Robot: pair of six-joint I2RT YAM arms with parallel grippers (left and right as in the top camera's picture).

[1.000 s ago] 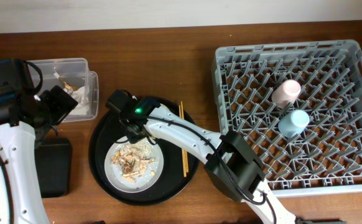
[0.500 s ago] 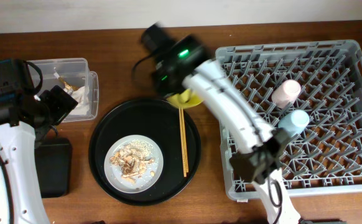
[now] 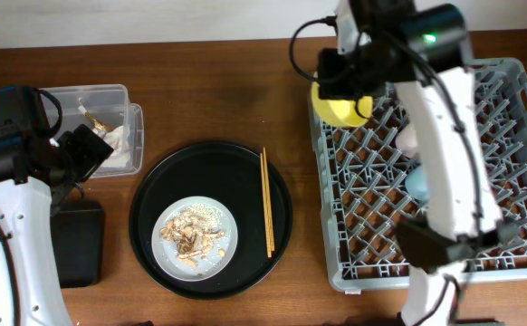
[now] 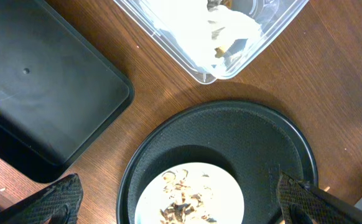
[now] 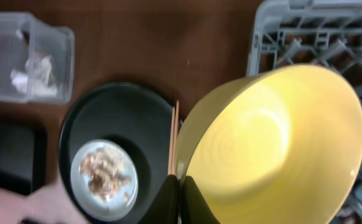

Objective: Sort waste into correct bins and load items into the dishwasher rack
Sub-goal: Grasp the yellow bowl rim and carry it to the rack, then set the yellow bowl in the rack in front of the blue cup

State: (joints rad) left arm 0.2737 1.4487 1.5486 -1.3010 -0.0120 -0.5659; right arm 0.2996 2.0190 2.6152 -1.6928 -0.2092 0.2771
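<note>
My right gripper point(image 3: 359, 95) is shut on the rim of the yellow saucer point(image 3: 338, 110) and holds it over the far-left corner of the grey dishwasher rack point(image 3: 508, 72); the saucer fills the right wrist view point(image 5: 274, 143). The pink cup point(image 3: 407, 136) and light-blue cup point(image 3: 416, 181) stand in the rack, partly behind the arm. The grey-white plate point(image 3: 229, 243) with food scraps point(image 3: 191, 234) and the chopsticks point(image 3: 267, 204) lie on the round black tray point(image 3: 155, 208). My left gripper point(image 4: 181, 205) is open near the clear box. Paper wrappers point(image 3: 110, 134) lie in the clear box point(image 3: 123, 95).
The shallow black rectangular tray point(image 3: 78, 240) sits left of the round tray, under my left arm; it also shows in the left wrist view point(image 4: 38, 106). Bare wooden tabletop lies between the round tray and the rack.
My right gripper has lifted the yellow saucer off the round black tray and carried it up and to the right, over the rack's corner. The left arm has not moved.
</note>
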